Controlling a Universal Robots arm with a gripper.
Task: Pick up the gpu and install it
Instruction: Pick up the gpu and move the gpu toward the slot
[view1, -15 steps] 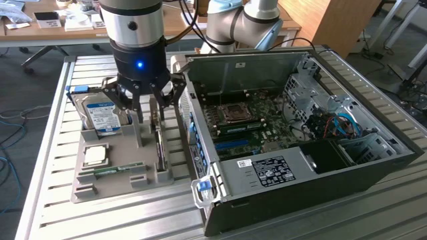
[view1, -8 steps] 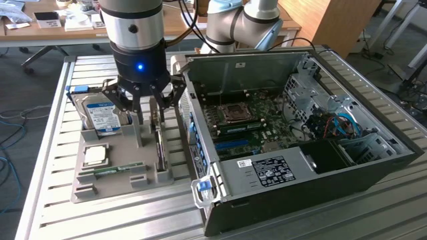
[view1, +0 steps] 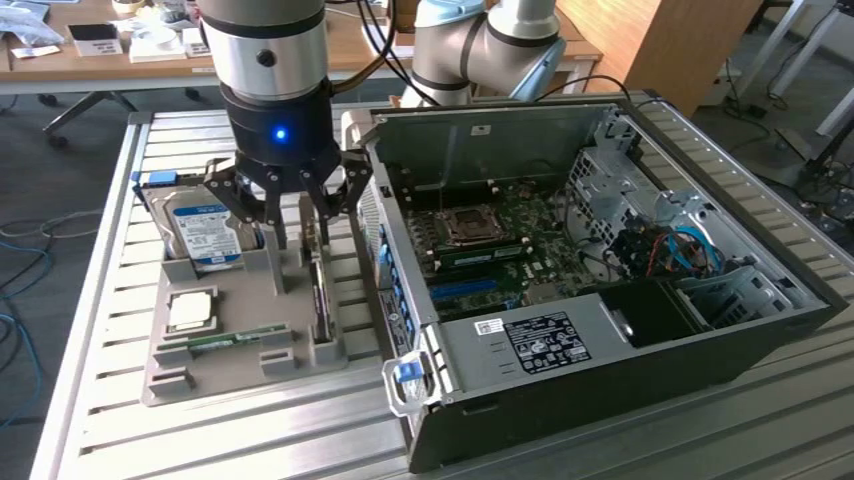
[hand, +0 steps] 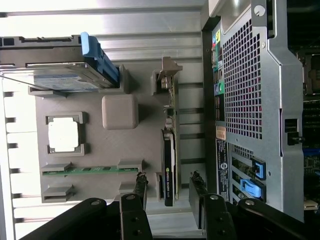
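The gpu stands on edge in a slot of the grey holder tray, on the side nearest the computer case. It is a thin black-faced card with its pale bracket end pointing away from my wrist. My gripper hangs directly over it and is open. One finger sits on each side of the card's near end, with a gap to the card on both sides. Nothing is held.
The tray also holds a silver blue-labelled hard drive, a square processor and a green memory stick. The open computer case lies close beside the tray on the slatted metal table.
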